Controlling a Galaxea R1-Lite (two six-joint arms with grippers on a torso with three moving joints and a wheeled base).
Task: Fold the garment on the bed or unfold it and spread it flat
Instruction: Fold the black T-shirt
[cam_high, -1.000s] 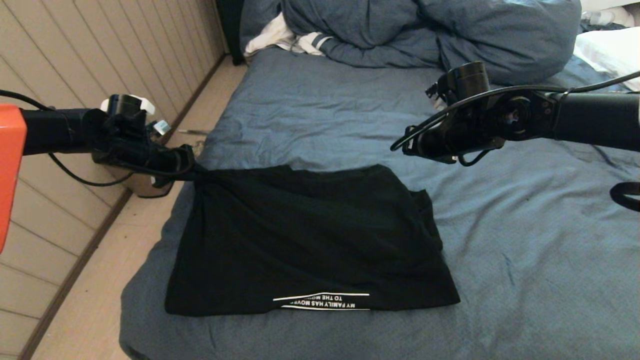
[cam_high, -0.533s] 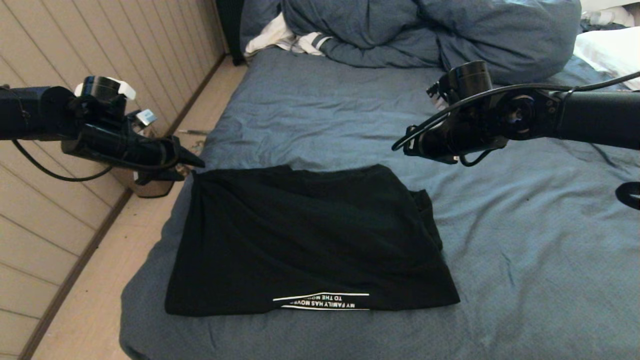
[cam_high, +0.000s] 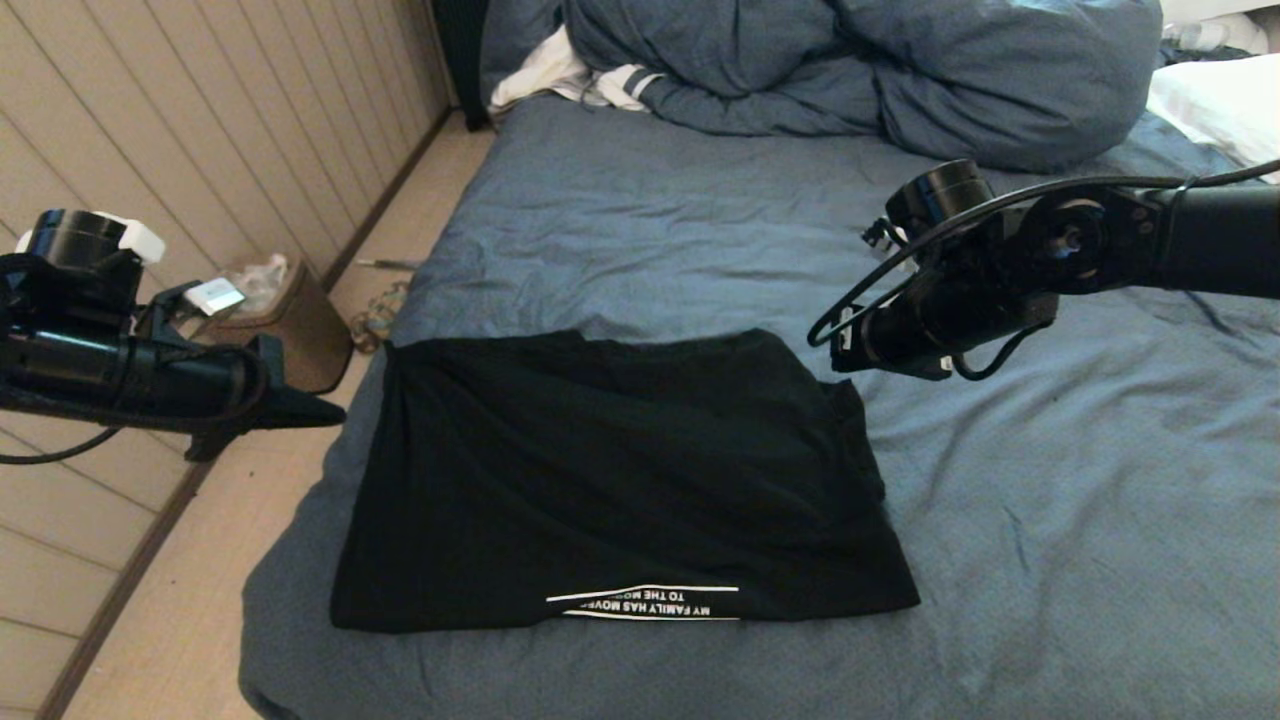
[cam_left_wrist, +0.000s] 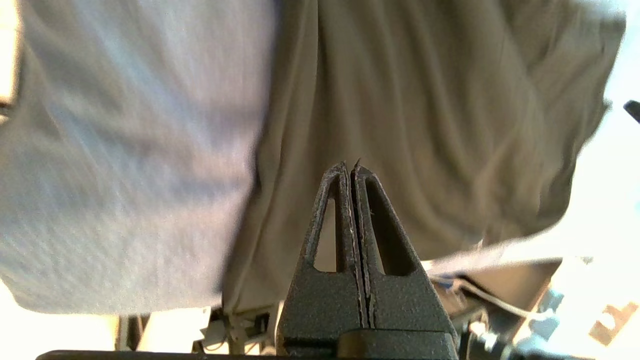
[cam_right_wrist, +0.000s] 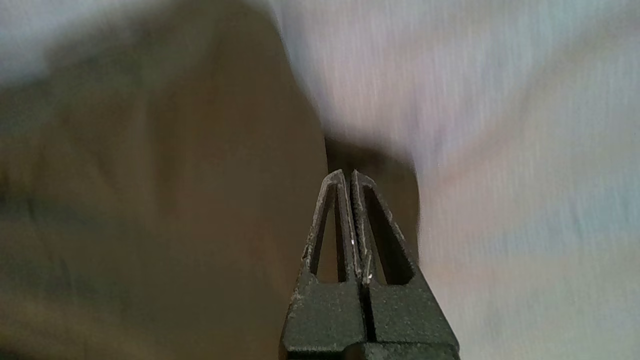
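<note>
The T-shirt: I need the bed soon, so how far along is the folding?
Done: the T-shirt lies folded into a flat rectangle on the bed, lettering at its near edge. In hand: nothing; the left gripper is shut and empty beside the bed, and the right gripper is shut above the shirt's far right corner. Left: perhaps another fold.

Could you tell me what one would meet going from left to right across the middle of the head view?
left end effector → black T-shirt → right end effector → bare slate-blue sheet of the bed
</note>
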